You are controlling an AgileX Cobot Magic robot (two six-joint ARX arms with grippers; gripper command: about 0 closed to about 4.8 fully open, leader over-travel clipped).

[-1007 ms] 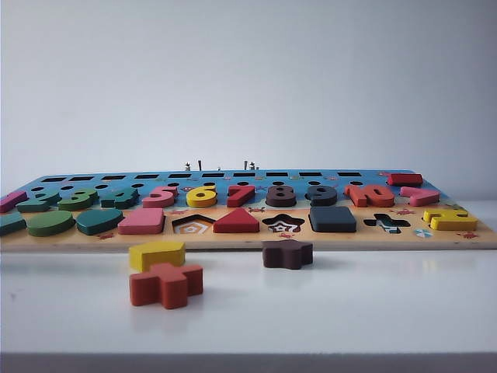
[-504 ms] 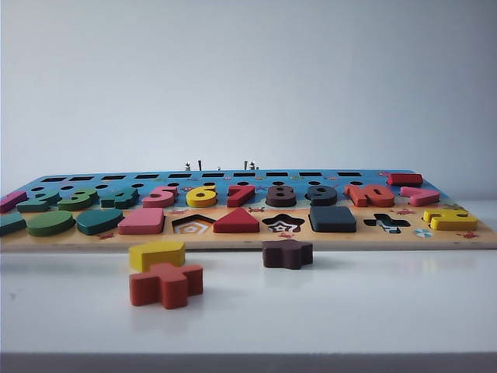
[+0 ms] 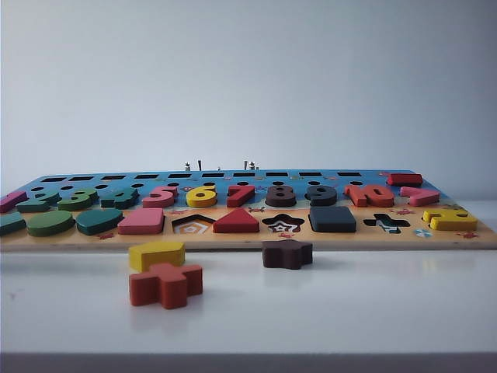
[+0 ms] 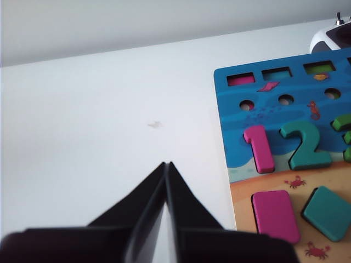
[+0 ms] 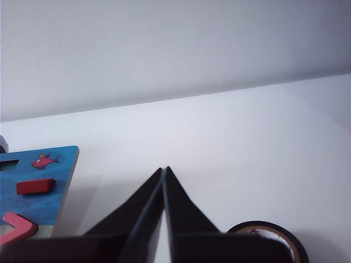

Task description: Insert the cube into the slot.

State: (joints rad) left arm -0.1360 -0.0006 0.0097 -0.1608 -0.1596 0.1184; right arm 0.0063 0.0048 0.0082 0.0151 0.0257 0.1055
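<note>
The cube (image 3: 332, 219), a flat dark navy square, lies in the front row of the wooden puzzle board (image 3: 248, 238), between the star recess (image 3: 283, 224) and the cross recess (image 3: 386, 223). It covers the slot, so no checkerboard floor shows. Neither gripper appears in the exterior view. My left gripper (image 4: 166, 163) is shut and empty, hovering over white table beside the board's corner (image 4: 230, 109) with the pink 1. My right gripper (image 5: 164, 169) is shut and empty over bare table beside the board's other end (image 5: 57, 186).
Three loose pieces lie on the white table in front of the board: a yellow pentagon (image 3: 157, 254), a red-orange cross (image 3: 165, 284) and a dark brown star (image 3: 287, 253). A roll of tape (image 5: 269, 236) lies near the right gripper.
</note>
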